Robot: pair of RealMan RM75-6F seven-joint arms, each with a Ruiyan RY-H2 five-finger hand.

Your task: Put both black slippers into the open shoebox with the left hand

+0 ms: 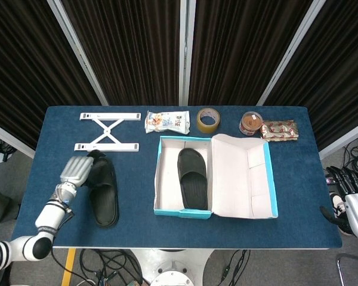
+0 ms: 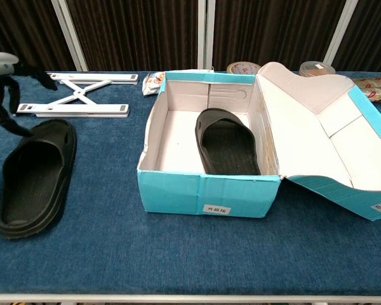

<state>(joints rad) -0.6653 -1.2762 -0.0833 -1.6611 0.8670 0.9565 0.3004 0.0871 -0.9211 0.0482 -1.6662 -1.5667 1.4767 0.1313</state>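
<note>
One black rubber slipper (image 1: 193, 178) lies inside the open turquoise cardboard shoebox (image 1: 185, 212), while the left hand (image 1: 76, 168), fingers spread and empty, hovers beside the other black slipper (image 1: 103, 188) left of that box.

Slipper in box (image 1: 191, 179): we see a black slide, sole down, lying lengthwise on the box floor, right half, against the inner wall.
Slipper on table (image 1: 102, 189): black, sole down, left of box, well apart from it, toe end far.
Shoebox (image 1: 157, 179): turquoise outside, white inside, open; lid (image 1: 240, 176) laid flat to the right.
</note>
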